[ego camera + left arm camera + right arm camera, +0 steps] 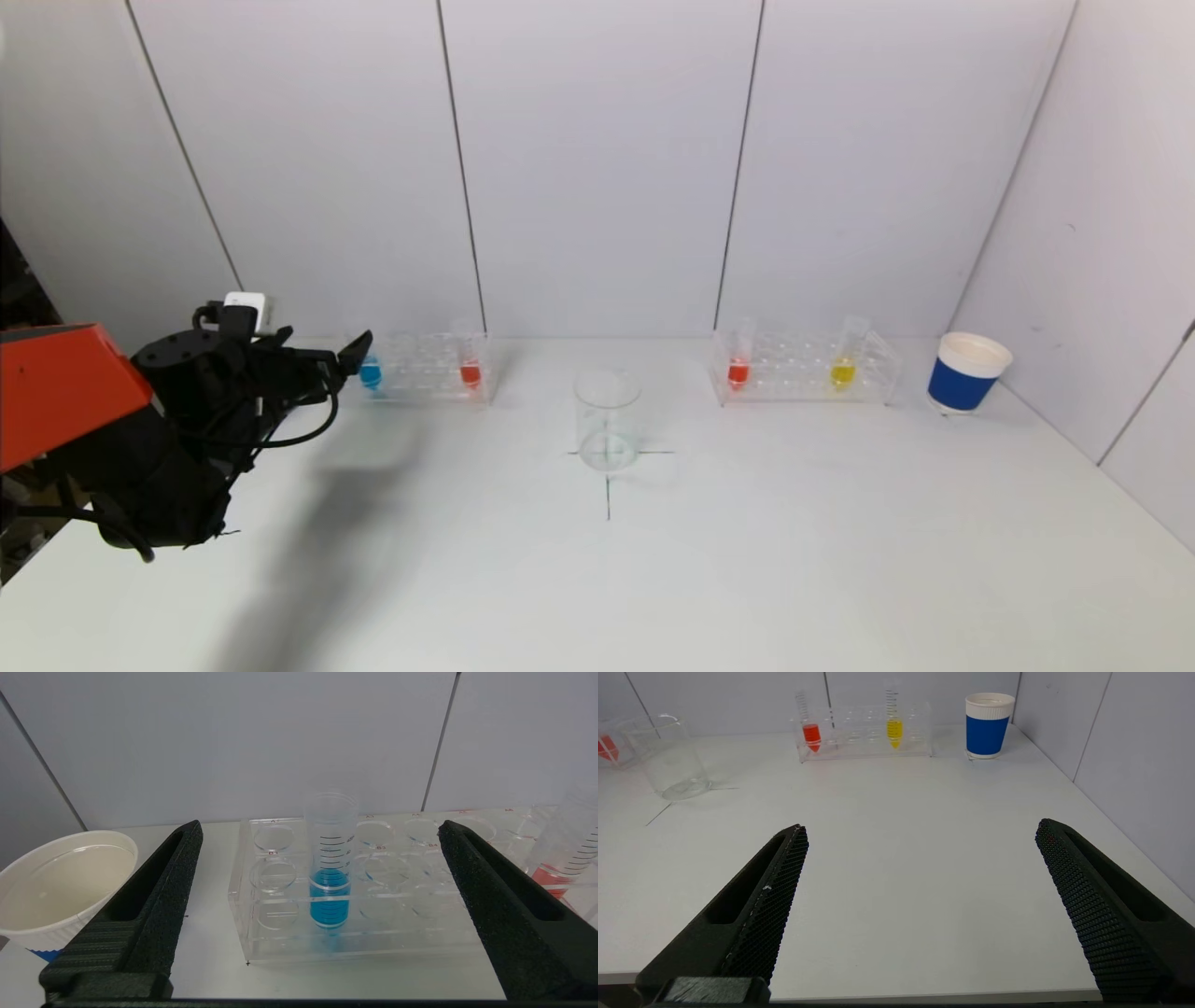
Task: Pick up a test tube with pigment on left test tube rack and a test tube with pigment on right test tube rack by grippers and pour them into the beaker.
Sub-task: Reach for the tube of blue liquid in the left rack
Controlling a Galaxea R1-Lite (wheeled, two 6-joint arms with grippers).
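Observation:
The left clear rack holds a blue-pigment tube and a red-pigment tube. The right rack holds a red tube and a yellow tube. An empty glass beaker stands between the racks on a cross mark. My left gripper is open, just short of the left rack's end. In the left wrist view the blue tube stands centred between the open fingers, farther off. My right gripper is open over bare table; it does not show in the head view.
A blue and white paper cup stands right of the right rack near the side wall. Another white paper cup stands left of the left rack. White wall panels close the back and right side of the table.

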